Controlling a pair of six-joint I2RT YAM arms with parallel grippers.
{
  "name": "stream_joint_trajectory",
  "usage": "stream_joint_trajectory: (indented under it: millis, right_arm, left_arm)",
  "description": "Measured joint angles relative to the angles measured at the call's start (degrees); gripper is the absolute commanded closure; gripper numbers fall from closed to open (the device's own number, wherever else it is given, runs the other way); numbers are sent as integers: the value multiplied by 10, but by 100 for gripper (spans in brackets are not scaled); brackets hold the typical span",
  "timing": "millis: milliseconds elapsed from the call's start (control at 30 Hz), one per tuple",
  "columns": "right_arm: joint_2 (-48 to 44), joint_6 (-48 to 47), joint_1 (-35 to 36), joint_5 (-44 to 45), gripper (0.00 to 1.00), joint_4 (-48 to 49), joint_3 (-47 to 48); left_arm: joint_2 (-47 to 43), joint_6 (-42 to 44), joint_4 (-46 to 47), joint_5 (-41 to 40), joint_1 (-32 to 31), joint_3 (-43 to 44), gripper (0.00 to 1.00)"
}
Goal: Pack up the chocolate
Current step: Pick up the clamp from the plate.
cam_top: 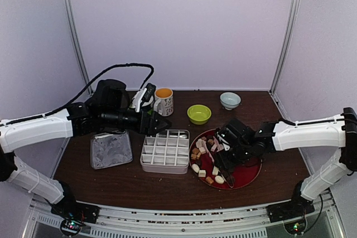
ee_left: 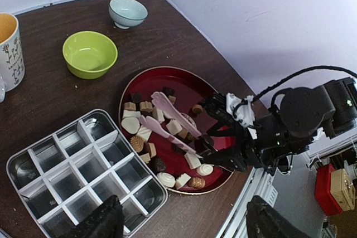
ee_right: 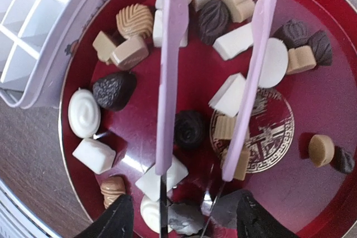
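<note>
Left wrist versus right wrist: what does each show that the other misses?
Only left wrist: mug, green bowl, pale bowl. Only right wrist: a gold emblem, and a dark round chocolate lying between the open tong arms. Both: red plate, scattered chocolates, tongs, and the empty divided tin, just its corner in the right wrist.

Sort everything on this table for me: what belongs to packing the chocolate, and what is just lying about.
For the job: chocolate pieces, red plate under them, pink tongs, empty divided tin.
Lying about: mug, green bowl, pale blue bowl; flat grey square beside the tin, purpose unclear.
</note>
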Motion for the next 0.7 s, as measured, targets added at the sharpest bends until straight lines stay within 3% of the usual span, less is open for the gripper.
stream_joint_trajectory:
  millis: [133, 267, 500, 700]
  right_arm:
    - [-9, 14, 26, 3, 34, 14, -29]
    - [-6, 27, 32, 17, 44, 19, -33]
    - [39, 36, 40, 39, 52, 20, -32]
    - [46, 40, 48, 56, 68, 19, -28]
  left_arm:
    - [-4, 2, -8, -4, 0, 0, 22]
    - [-6, 3, -10, -6, 0, 0, 22]
    - [-7, 6, -15, -7, 0, 0, 22]
    - [-7, 6, -18, -10, 0, 0, 22]
